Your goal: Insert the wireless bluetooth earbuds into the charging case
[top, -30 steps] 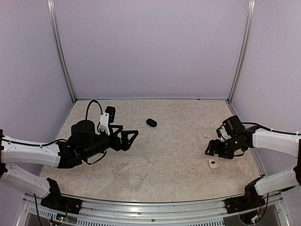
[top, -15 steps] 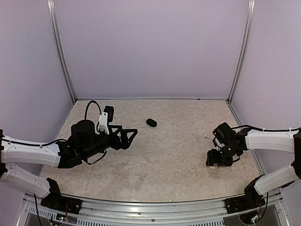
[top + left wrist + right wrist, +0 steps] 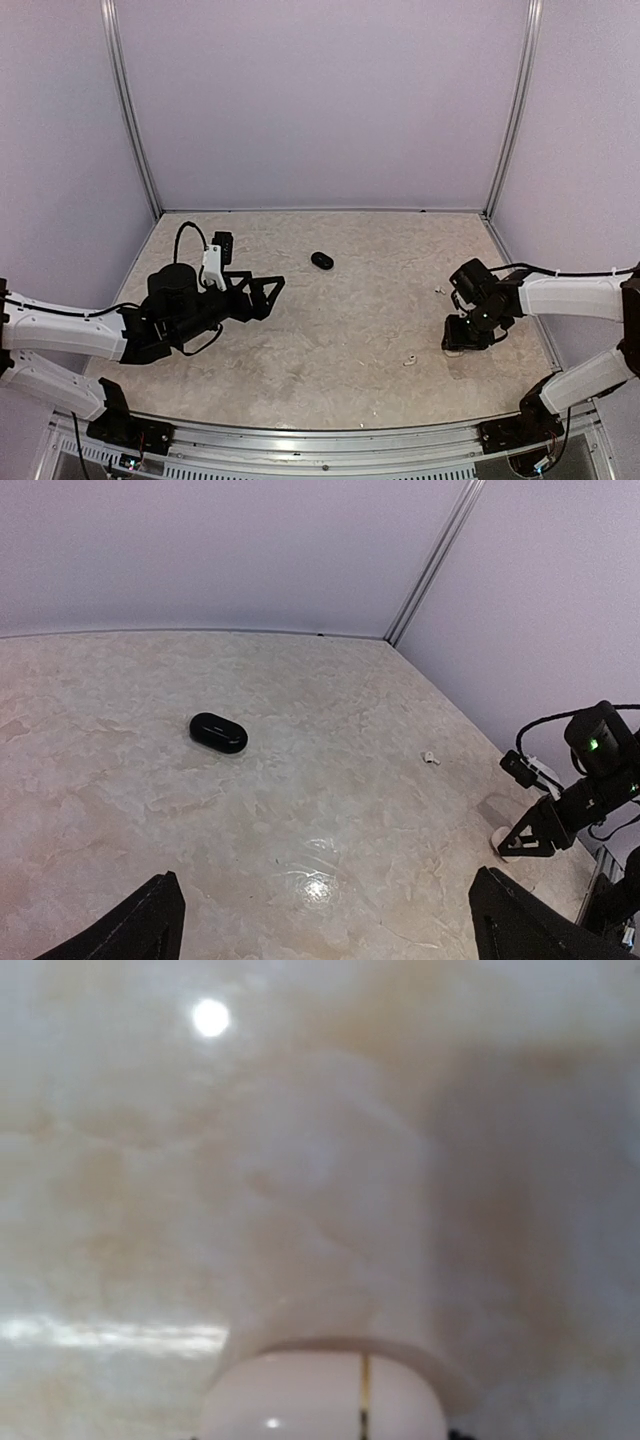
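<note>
A white charging case (image 3: 325, 1395) lies on the table at the right, filling the bottom of the right wrist view. My right gripper (image 3: 458, 338) is down over it, with dark finger edges tight against both its sides. One white earbud (image 3: 409, 360) lies just left of that gripper, and another (image 3: 438, 291) lies behind it, also showing in the left wrist view (image 3: 428, 758). A closed black case (image 3: 321, 260) sits mid-table, also showing in the left wrist view (image 3: 218, 732). My left gripper (image 3: 268, 290) is open and empty, held above the table left of centre. No black earbuds show.
Metal corner posts (image 3: 505, 110) and lilac walls close in the table at the back and sides. The front rail (image 3: 320, 440) carries both arm bases. The right arm's cable (image 3: 530, 268) loops above its wrist.
My right gripper came down and toward the front onto the white case, which now hides under it. My left gripper drew back slightly to the left.
</note>
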Controlling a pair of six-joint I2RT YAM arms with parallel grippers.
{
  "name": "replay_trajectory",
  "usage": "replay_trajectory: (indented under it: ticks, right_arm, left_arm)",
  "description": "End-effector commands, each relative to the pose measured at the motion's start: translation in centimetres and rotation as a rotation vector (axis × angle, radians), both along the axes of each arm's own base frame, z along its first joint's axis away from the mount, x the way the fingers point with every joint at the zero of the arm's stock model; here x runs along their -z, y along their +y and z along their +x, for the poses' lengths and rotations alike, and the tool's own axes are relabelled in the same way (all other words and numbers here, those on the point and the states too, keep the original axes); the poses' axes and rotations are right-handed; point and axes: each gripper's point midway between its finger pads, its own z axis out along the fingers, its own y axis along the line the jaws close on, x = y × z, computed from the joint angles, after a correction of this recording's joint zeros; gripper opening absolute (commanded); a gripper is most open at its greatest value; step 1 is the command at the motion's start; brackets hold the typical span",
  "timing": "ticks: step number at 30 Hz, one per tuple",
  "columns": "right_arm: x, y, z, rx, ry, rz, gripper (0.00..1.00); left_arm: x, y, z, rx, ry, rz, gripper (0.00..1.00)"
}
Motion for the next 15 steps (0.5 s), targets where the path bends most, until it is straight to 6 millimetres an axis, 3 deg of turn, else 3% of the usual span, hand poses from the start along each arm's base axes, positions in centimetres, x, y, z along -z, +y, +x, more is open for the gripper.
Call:
replay_trajectory:
  ticks: [1, 4, 8, 11, 15]
  right_arm:
    - [-2.0, 2.2, 2.0, -0.109, -0.085, 0.030, 0.38]
    - [-4.4, 4.0, 3.3, -0.216, -0.171, 0.027, 0.37]
    - [-9.3, 7.9, 5.0, -0.398, -0.348, 0.011, 0.38]
    - [-12.6, 11.3, 5.4, -0.540, -0.481, -0.017, 0.37]
    - [-16.0, 16.0, 4.6, -0.721, -0.636, -0.041, 0.38]
  left_arm:
    - [-1.3, 0.7, 0.1, -0.021, -0.038, -0.026, 0.99]
    - [-1.1, 0.7, -0.1, -0.009, -0.025, -0.035, 0.99]
    - [-1.3, 0.8, -0.2, -0.006, -0.017, -0.045, 0.99]
    - [-1.5, -0.4, -0.4, 0.072, 0.009, -0.028, 0.99]
    - [-1.9, -2.6, -2.4, 0.252, -0.009, -0.048, 0.98]
